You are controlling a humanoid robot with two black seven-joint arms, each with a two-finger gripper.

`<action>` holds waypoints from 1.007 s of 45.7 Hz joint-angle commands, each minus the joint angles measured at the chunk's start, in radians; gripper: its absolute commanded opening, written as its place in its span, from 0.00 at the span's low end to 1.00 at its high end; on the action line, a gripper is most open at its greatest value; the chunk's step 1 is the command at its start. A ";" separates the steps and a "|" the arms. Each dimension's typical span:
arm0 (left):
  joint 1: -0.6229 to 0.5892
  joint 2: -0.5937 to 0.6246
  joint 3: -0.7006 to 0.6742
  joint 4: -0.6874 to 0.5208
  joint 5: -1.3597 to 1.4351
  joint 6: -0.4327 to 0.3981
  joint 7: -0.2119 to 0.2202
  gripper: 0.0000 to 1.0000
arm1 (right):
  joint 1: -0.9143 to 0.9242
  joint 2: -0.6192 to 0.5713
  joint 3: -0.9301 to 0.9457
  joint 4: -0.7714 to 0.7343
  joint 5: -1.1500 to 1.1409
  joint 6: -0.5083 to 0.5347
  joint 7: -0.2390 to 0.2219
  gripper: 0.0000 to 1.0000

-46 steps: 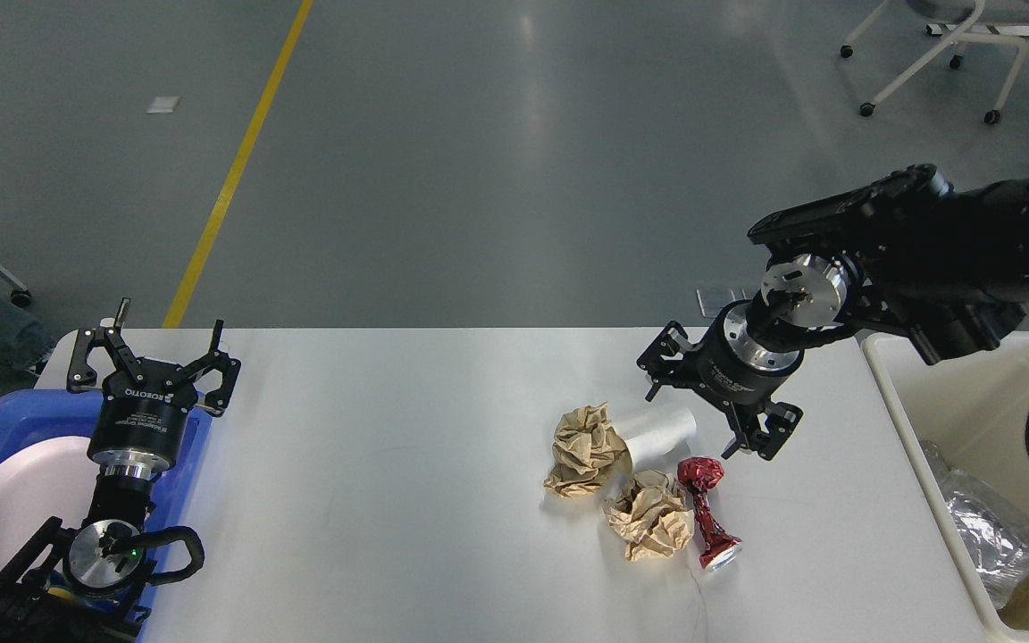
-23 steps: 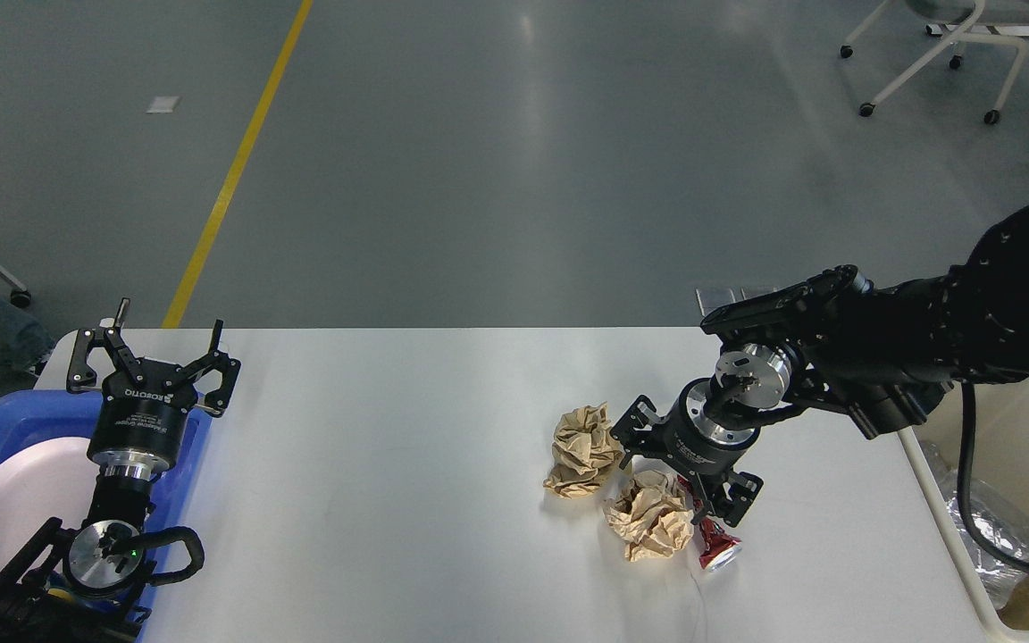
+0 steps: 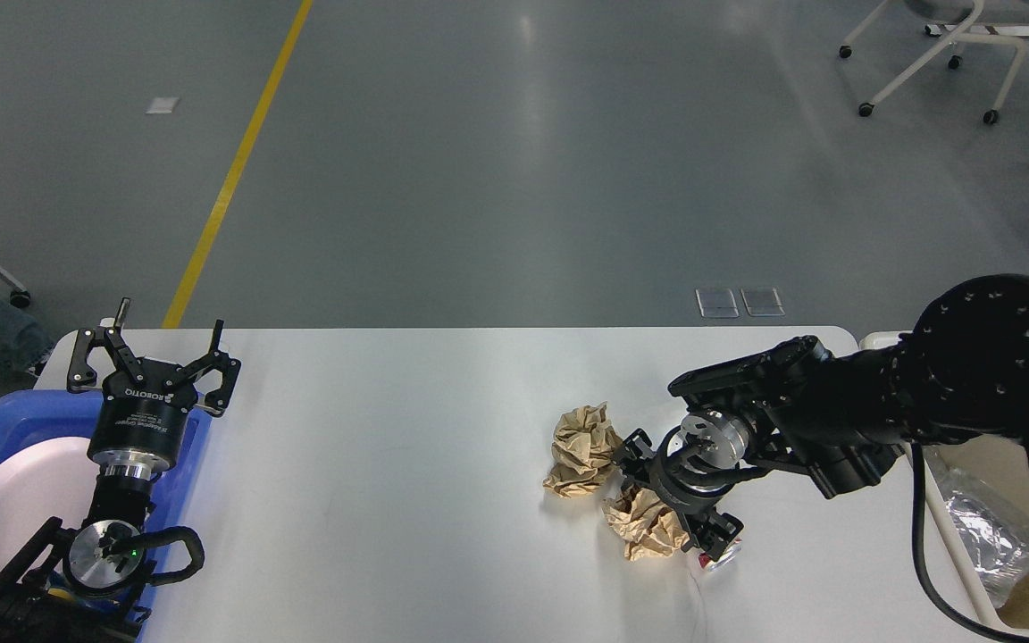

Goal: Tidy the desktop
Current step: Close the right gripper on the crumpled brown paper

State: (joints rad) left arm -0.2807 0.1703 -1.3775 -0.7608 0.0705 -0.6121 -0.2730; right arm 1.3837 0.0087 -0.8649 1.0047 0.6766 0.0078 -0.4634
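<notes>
With the desktop (image 3: 407, 464) filling the lower frame, our right gripper (image 3: 677, 509) hangs low over the litter at lower right, its grip unreadable, presumably to bin it, while our left gripper (image 3: 153, 353) waits spread at lower left.

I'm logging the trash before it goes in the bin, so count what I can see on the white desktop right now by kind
Crumpled brown paper balls: 2
Crushed red can: 1, mostly hidden under the right gripper
Total: 3 on the desktop
</notes>
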 commanded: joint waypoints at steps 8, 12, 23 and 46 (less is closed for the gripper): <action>0.000 0.000 0.000 0.000 0.000 0.000 0.000 0.96 | -0.075 0.031 0.003 -0.090 0.001 -0.006 0.002 1.00; 0.000 0.000 0.000 0.000 0.000 0.000 0.000 0.96 | -0.087 0.040 0.003 -0.103 0.001 -0.006 0.000 0.99; 0.000 0.000 0.000 0.000 0.000 0.000 0.000 0.96 | -0.084 0.040 0.003 -0.104 0.003 -0.008 0.000 0.83; 0.000 0.000 0.000 0.000 0.000 0.000 0.000 0.96 | -0.095 0.042 0.049 -0.094 0.015 -0.006 0.000 0.00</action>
State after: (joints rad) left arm -0.2807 0.1703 -1.3775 -0.7609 0.0706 -0.6121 -0.2731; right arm 1.2875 0.0504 -0.8228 0.9093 0.6903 0.0005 -0.4640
